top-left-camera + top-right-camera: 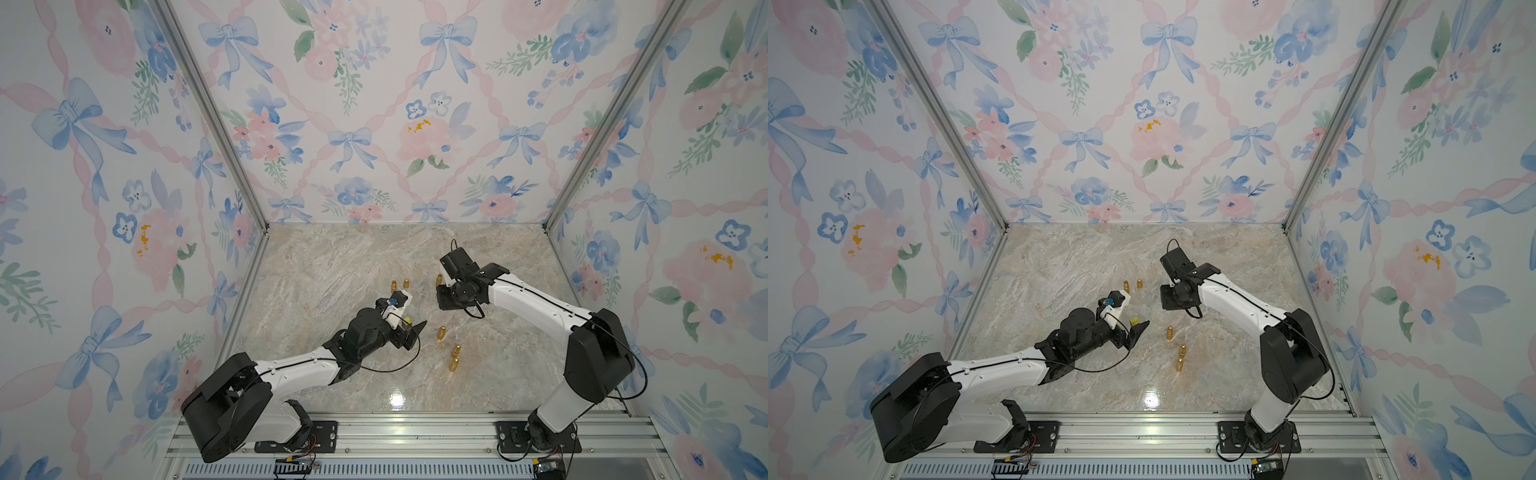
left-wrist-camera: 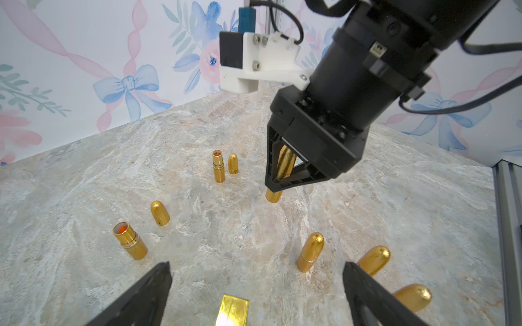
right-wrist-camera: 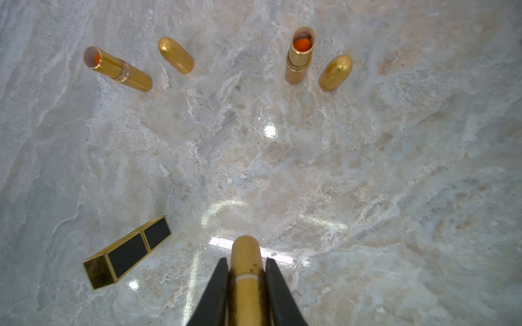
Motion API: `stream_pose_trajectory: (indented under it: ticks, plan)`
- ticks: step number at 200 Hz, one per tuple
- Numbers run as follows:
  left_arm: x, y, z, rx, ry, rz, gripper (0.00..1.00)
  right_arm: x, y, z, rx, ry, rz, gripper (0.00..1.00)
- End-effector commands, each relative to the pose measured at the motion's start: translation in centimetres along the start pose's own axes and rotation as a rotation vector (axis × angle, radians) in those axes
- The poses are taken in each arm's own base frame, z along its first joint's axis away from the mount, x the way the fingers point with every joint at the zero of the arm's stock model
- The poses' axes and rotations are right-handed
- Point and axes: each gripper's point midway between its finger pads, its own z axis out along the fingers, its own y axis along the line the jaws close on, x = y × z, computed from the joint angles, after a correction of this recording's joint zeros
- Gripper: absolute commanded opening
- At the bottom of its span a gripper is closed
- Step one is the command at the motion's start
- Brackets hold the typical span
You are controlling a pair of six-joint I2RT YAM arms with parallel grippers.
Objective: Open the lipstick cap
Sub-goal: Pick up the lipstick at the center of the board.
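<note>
My right claw [image 3: 245, 285] is clamped shut on the gold lipstick [image 3: 244, 249] — one finger on each side, pinching right about at the cap seam. Its lower end pokes out past my fingertips, in the air above the marble table [image 3: 367, 169]. My left claw [image 2: 257, 268] is spread wide with nothing in it — well apart from that lipstick.
</note>
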Motion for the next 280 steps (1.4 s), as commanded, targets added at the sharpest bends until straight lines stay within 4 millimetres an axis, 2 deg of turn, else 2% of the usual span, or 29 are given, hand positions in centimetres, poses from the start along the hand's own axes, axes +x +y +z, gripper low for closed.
stream_pose_trajectory:
  ticks: [1,29,55,100,120,194,249,280]
  plan:
    - [0.3,-0.5,-0.4,0.037,0.005,0.056,0.98,1.1,2.6,-2.5,-0.110,0.052,-0.073,0.23]
    - [0.6,-1.3,-0.4,0.115,0.010,0.075,0.92,1.7,4.8,-4.1,-0.222,0.071,-0.094,0.23]
    - [0.6,-1.7,-0.2,0.156,0.011,0.095,0.80,2.0,6.5,-5.3,-0.326,0.083,-0.086,0.23]
    - [0.9,-1.5,0.6,0.174,0.027,0.106,0.60,2.3,8.5,-6.9,-0.458,0.088,-0.068,0.23]
    - [0.6,-1.5,1.0,0.179,0.026,0.100,0.57,2.4,9.1,-7.1,-0.497,0.090,-0.061,0.23]
    - [0.1,-1.6,1.9,0.196,0.018,0.085,0.29,2.9,9.7,-6.3,-0.530,0.116,-0.039,0.22]
    - [-0.4,-1.8,1.5,0.209,-0.006,0.075,0.28,3.0,9.6,-5.5,-0.520,0.129,-0.039,0.21]
    - [-0.9,-1.7,1.5,0.202,-0.018,0.071,0.18,3.0,9.5,-5.4,-0.515,0.130,-0.044,0.21]
